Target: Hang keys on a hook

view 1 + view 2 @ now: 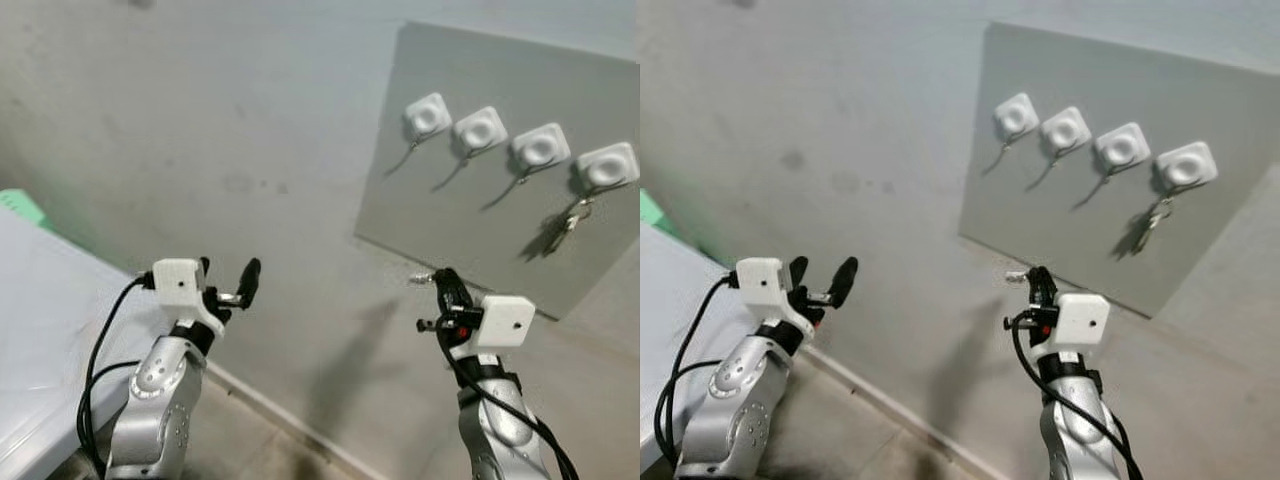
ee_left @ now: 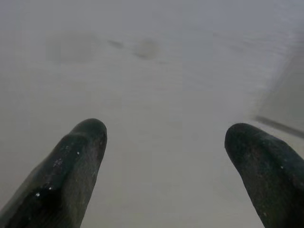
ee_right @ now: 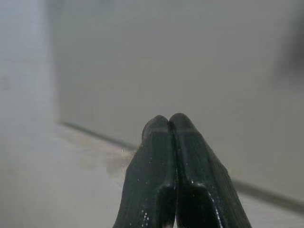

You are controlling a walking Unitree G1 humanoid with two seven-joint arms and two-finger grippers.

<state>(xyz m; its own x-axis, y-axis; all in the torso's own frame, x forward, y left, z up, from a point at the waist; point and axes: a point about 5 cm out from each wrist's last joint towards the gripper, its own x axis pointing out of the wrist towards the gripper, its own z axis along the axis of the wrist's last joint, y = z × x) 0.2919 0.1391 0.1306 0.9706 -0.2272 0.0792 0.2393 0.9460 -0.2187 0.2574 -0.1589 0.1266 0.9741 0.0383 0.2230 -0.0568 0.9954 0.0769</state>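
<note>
Looks not quite done: one set of keys (image 1: pixel 570 218) hanging off the hook (image 1: pixel 607 166) nearest the board's (image 1: pixel 450 210) right edge. Right end effector (image 1: pixel 447 286) pinched closed on more keys, left end effector (image 1: pixel 230 284) spread wide, empty.

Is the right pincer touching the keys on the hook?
Apart. The left eye view shows the right pincer shut, below the board, with bare board between it and the keys.

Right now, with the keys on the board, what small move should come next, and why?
Probably bring the right tool up to a free hook on the board. The keys already hang from the rightmost hook, the other three hooks look bare, and this tool is shut on more keys. The left tool is open, off by the wall.
</note>
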